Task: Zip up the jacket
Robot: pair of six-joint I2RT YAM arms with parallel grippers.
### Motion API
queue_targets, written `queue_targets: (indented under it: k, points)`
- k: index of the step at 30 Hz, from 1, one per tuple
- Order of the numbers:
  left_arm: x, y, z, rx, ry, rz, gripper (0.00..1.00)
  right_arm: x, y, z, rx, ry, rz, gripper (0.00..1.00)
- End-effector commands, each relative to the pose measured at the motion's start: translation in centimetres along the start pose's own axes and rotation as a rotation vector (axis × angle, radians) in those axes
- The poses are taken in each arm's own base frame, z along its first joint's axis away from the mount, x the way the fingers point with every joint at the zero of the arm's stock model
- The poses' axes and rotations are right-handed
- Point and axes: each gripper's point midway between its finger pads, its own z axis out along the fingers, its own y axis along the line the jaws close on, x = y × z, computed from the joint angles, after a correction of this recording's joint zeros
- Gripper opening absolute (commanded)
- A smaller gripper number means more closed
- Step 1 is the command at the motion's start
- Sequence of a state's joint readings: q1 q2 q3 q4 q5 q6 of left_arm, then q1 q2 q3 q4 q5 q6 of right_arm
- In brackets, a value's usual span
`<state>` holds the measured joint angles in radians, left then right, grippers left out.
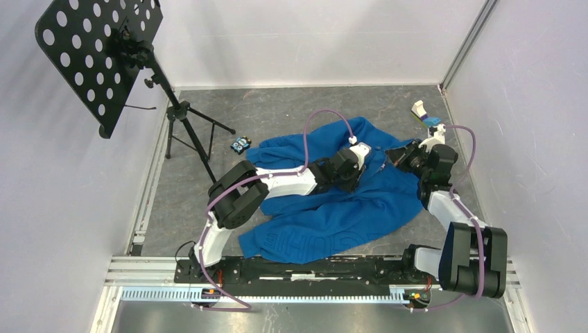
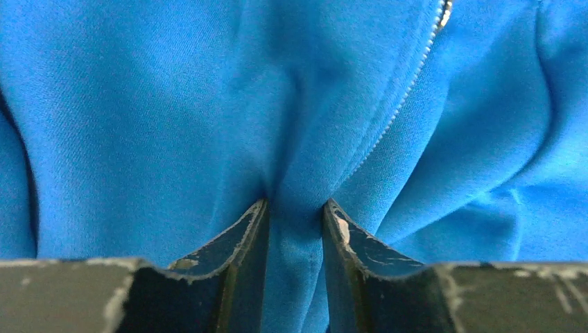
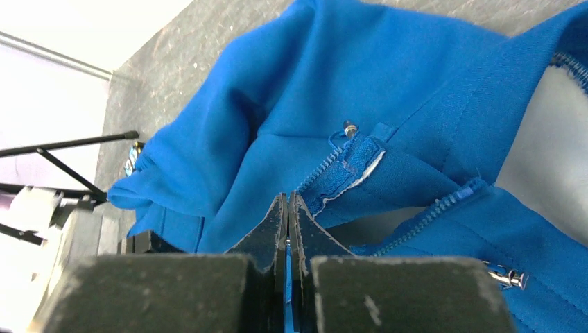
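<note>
**Left wrist view: pale silvery zipper (image 2: 395, 104) runs up and right, away from the raised fold**

The bright blue soft fabric jacket (image 1: 333, 215) lies crumpled on the grey speckled counter (image 1: 277, 111), between the two arms. The left hand (image 2: 295, 208) is closing on a raised fold just beside the zipper teeth. The right hand (image 3: 288, 198) has its fingers pressed together on a thin blue edge at the open collar end. White lining (image 3: 548, 132) shows there, and a small silver metal pull (image 3: 509, 277) lies near. I judge the right hand nearer that pull, with the left at the zipper's other stretch.
</note>
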<state>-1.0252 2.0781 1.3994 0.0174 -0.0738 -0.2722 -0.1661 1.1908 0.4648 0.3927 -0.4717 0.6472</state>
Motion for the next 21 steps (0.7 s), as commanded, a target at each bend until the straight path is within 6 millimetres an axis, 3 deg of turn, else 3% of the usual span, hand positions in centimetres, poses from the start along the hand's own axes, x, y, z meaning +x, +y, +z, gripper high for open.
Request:
queue_targets:
  k: [1, 6, 9, 12, 14, 21]
  points:
    - [0.2, 0.8, 1.1, 0.038, 0.06, -0.054, 0.36, -1.5, 1.3, 0.9, -0.08, 0.012, -0.113, 0.0]
    - [0.4, 1.4, 0.7, 0.057, 0.089, -0.025, 0.12, -3.4, 1.8, 1.8, -0.085, 0.026, -0.196, 0.01]
    - [0.1, 1.5, -0.1, 0.079, 0.09, -0.034, 0.04, -4.4, 0.2, 3.0, -0.003, 0.116, -0.286, 0.23]
    - [-0.7, 0.9, -0.7, 0.141, 0.088, -0.066, 0.02, -4.8, -2.1, 2.8, 0.121, 0.216, -0.393, 0.49]
    - [-1.2, 0.2, -1.1, 0.196, 0.091, -0.088, 0.02, -5.0, -2.6, 1.8, 0.16, 0.204, -0.45, 0.6]
    - [-1.7, 1.1, -0.8, 0.227, 0.124, -0.184, 0.02, -2.4, -1.2, -2.1, 0.1, 0.097, -0.483, 0.7]
